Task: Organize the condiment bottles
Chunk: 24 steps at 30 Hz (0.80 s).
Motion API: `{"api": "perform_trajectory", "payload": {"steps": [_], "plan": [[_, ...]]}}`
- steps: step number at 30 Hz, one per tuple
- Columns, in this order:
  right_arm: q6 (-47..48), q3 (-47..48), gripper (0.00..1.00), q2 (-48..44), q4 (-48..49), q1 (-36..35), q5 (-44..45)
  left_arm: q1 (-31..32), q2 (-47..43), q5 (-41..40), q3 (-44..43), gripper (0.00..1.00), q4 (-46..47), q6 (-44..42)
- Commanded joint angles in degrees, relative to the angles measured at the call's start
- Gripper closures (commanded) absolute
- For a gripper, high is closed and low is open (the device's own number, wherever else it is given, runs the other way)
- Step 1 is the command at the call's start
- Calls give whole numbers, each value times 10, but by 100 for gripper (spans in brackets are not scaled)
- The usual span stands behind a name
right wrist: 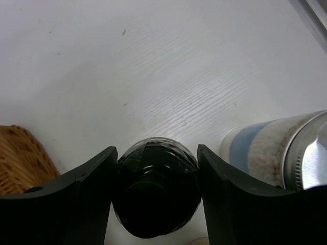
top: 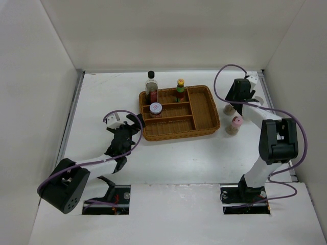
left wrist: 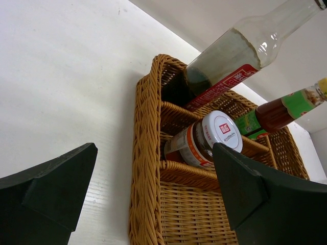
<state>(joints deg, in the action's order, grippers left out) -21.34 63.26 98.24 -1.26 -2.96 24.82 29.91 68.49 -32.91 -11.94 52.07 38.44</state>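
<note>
Your right gripper (right wrist: 155, 155) is clamped on the black-capped shaker (right wrist: 156, 194), one finger tight against each side, just off the right side of the wicker tray (top: 204, 109). The silver-capped bottle (right wrist: 276, 148) (blue and white label) stands right beside it, and the pink-capped shaker (top: 235, 124) sits on the table (top: 102, 102) nearer the arm bases. Your left gripper (top: 134, 124) hangs at the tray's near-left corner, fingers spread wide and holding nothing. In the tray, the tall clear bottle (top: 151, 87) stands in the back-left compartment, the green sauce bottle (top: 180, 90) in the same one, to its right, and the white-lidded jar (top: 156, 108) in the slot just in front.
</note>
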Motion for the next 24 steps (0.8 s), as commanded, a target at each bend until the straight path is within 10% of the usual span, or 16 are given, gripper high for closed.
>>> {"api": "perform_trajectory", "payload": {"steps": [1,10,24], "plan": [[-16,51,44,-9,9,0,-30,-2,-4,6,2,0,22,8],[28,79,46,-89,35,-70,18,-2,-2,7,1,0,22,7],[32,228,45,63,37,-171,-14,-6,1,14,0,0,22,7]]}}
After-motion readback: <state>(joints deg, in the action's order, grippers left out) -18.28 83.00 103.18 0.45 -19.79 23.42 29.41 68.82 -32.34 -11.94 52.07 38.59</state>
